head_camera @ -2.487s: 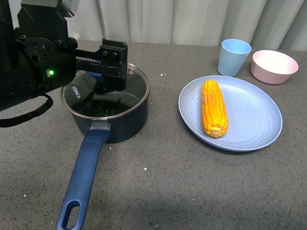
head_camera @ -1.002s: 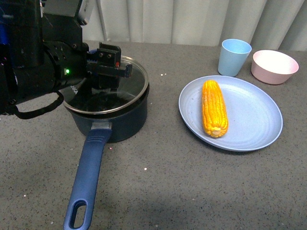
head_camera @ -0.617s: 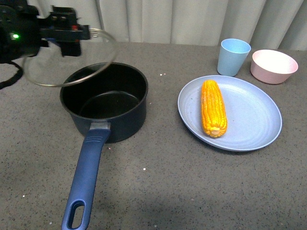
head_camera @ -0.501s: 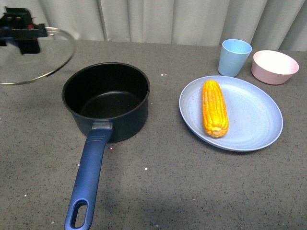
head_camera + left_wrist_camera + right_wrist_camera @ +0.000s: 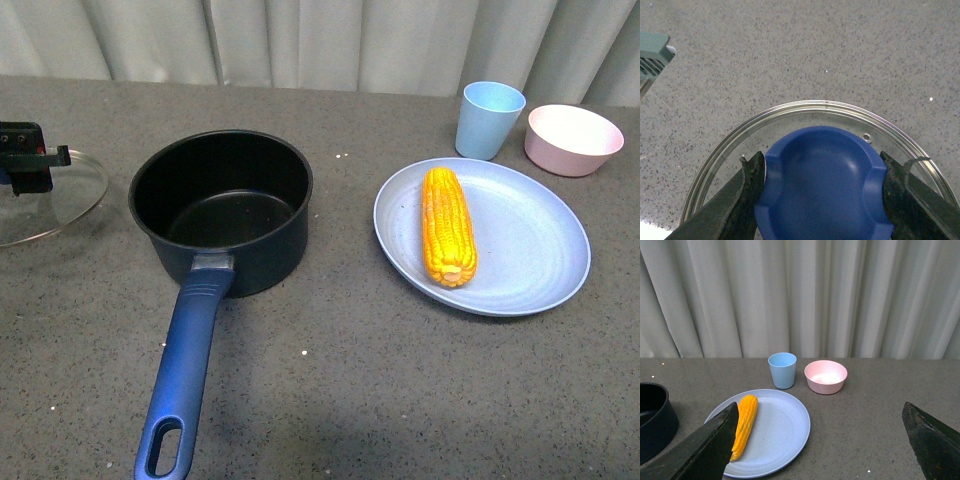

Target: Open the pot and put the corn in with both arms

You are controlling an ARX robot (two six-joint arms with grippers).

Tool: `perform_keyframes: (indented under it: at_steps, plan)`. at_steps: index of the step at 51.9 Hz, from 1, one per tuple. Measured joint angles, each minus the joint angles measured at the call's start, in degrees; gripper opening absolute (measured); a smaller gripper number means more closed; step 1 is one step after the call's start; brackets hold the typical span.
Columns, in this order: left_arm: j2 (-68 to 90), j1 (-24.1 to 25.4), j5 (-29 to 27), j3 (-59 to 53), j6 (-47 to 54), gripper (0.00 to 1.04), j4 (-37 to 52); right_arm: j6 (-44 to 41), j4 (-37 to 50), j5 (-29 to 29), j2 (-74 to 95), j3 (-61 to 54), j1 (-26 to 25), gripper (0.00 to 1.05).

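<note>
The navy pot (image 5: 222, 205) stands open at centre-left with its black inside showing, its long blue handle (image 5: 183, 375) pointing toward me. Its edge shows in the right wrist view (image 5: 655, 420). My left gripper (image 5: 25, 165) at the far left is shut on the blue knob (image 5: 824, 186) of the glass lid (image 5: 55, 200), held low by the table left of the pot. The corn (image 5: 446, 225) lies on a light-blue plate (image 5: 540, 240); it shows in the right wrist view (image 5: 744, 425) too. My right gripper (image 5: 820, 440) is open and empty, back from the plate.
A light-blue cup (image 5: 488, 119) and a pink bowl (image 5: 573, 138) stand behind the plate at the back right. A pale curtain hangs along the table's far edge. A grey-green object (image 5: 652, 55) shows at the edge of the left wrist view.
My left gripper has lifted the lid off the pot, carried it left and lowered it toward the table beside the pot. The pot now stands open. The corn has not moved.
</note>
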State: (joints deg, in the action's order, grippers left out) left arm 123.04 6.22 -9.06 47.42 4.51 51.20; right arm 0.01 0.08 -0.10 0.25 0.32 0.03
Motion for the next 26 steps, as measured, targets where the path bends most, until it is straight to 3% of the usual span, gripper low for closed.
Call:
perform_keyframes:
  at_steps: [24, 26]
  plan:
    - [4.13, 0.87, 2.36, 1.42, 0.81, 0.59, -3.32, 0.0, 0.0, 0.02, 0.0, 0.0, 0.0, 0.96]
    - [4.13, 0.85, 2.6, 1.46, 0.66, 0.65, -3.43, 0.0, 0.0, 0.02, 0.0, 0.0, 0.0, 0.96]
